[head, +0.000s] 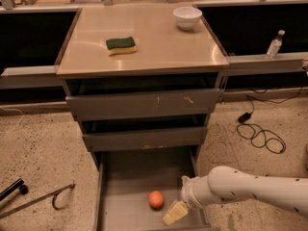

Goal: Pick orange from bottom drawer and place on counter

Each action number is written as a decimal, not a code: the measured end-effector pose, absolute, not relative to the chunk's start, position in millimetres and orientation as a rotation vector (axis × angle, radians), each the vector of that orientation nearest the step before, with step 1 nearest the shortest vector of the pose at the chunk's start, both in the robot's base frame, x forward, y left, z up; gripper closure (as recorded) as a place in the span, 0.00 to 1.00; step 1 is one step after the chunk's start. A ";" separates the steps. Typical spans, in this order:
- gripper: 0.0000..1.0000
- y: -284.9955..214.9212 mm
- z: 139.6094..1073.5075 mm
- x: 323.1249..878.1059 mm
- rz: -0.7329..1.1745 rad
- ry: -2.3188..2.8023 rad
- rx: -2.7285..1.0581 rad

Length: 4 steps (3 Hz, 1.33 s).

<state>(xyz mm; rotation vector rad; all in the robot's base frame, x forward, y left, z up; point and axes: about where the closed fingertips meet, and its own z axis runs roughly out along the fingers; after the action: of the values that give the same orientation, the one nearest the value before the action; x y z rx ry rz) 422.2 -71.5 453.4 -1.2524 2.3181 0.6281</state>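
The orange (155, 199) lies on the grey floor of the pulled-out bottom drawer (125, 177), near its front. My gripper (174, 212) hangs low inside the drawer, just right of the orange and a little in front of it, on the end of the white arm (250, 186) that comes in from the right. It holds nothing. The counter (159, 47), a glossy beige top, sits above the three drawers.
A green-and-yellow sponge (121, 45) and a white bowl (187, 17) sit on the counter. A clear bottle (274, 44) stands on the grey ledge at right. A black cable (257, 131) lies on the floor at right, a metal tool (33, 198) at left.
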 end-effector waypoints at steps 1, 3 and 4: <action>0.00 -71.5 453.2 422.3 0.628 2.318 -1.252; 0.00 -44.1 370.9 454.9 0.715 2.307 -1.137; 0.00 -24.8 310.0 484.6 0.752 2.308 -1.026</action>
<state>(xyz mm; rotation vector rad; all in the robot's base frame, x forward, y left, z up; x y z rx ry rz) 484.6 -24.8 310.0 -1.0259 2.3084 0.7516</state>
